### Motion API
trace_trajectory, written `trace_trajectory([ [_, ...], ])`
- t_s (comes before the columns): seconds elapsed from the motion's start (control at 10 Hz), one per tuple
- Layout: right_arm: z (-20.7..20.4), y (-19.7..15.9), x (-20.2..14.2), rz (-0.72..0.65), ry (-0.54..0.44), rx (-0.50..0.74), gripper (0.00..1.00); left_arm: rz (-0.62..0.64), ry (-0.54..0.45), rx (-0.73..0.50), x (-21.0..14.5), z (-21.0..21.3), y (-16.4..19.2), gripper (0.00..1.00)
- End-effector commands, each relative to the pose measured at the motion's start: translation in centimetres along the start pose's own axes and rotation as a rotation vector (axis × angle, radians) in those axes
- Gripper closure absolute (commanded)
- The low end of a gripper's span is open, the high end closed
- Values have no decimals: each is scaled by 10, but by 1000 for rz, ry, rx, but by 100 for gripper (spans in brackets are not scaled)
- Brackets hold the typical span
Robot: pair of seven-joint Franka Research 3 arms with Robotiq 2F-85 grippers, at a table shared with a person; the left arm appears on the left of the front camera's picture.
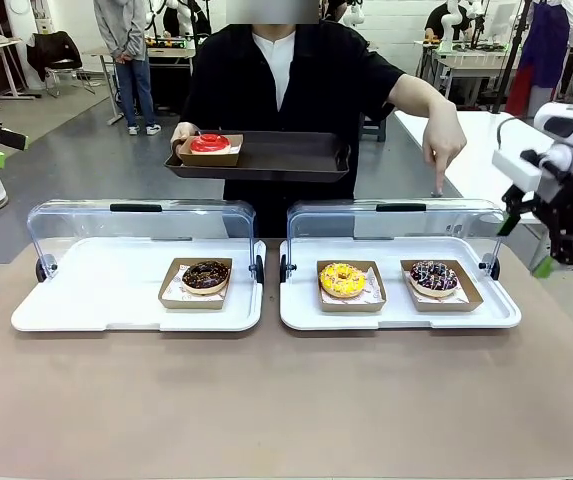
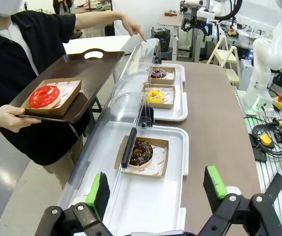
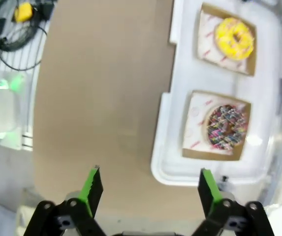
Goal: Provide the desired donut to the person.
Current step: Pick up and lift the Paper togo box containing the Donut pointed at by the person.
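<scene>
- Left white lidded tray: chocolate donut.
- Right white lidded tray: yellow donut; sprinkled chocolate donut, person's hand pointing over it.
- Person's dark brown tray: red donut.
- Left gripper, right gripper: jaws spread, empty.

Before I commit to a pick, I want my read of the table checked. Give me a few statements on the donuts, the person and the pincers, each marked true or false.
1. The brown tray that the person holds carries a red donut. True.
2. The left case holds two donuts. False: it holds one chocolate donut.
3. The left pincer and the right pincer are both open and empty. True.
4. The pointing hand aims at the left case. False: it points down over the right case, on the side of the sprinkled donut.
</scene>
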State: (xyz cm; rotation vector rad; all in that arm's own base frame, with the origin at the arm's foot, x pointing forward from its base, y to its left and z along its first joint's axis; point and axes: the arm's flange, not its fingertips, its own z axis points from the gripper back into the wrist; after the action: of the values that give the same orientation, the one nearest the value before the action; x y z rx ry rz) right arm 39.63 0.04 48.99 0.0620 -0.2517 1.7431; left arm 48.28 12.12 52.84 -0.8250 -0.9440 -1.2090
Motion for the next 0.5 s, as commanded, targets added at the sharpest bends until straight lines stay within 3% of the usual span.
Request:
trace_trajectory([
  [0.0,-26,-10,-7,-119,36,44,0,-3,-11,6,0,1,0,0],
  [0.4,-50,-42,-21,-238,6,44,0,-3,-11,6,0,1,0,0],
])
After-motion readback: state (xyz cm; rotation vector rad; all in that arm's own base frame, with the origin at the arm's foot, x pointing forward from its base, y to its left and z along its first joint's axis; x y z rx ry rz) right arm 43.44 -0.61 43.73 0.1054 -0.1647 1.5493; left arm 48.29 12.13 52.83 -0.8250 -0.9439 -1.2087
